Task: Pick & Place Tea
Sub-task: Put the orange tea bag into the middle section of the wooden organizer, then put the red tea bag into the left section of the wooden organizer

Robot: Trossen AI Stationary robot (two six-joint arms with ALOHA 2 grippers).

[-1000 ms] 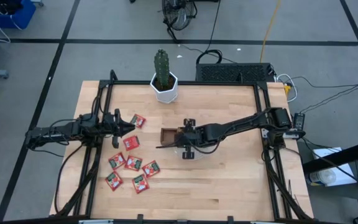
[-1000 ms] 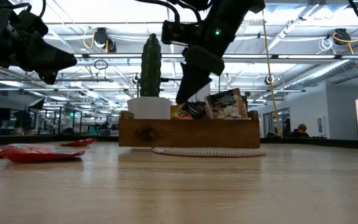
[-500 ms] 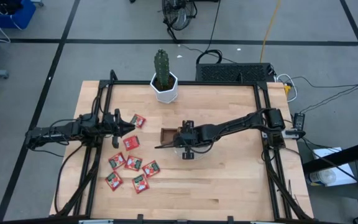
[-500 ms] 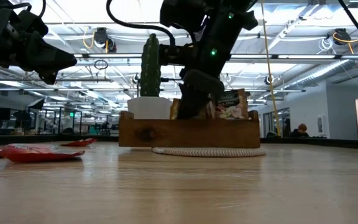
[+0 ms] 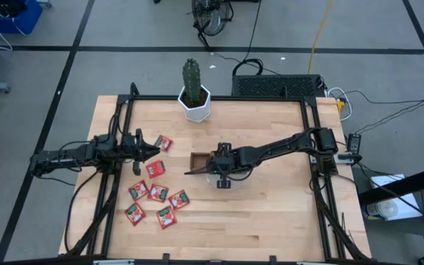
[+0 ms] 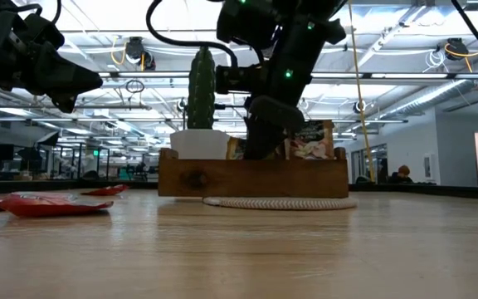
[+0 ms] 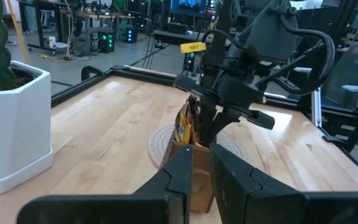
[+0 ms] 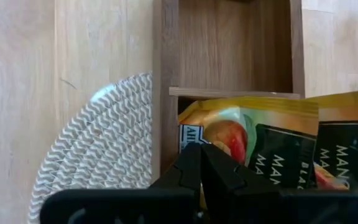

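**Right gripper down in the wooden tray, red sachets loose on the table**

While the left gripper (image 5: 152, 150) hovered well apart from the wooden tray (image 6: 252, 177), on the side of the red sachets (image 5: 157, 193), its fingers (image 7: 235, 180) stood nearly together with nothing between them. The right gripper (image 8: 202, 163) was clenched shut inside the tray, its tips against an orange-yellow sachet (image 8: 229, 132) standing in a compartment; whether it pinched that sachet could not be told. The tray sat on a woven mat (image 8: 107, 143). A potted cactus (image 5: 193, 91) stood beyond the tray.
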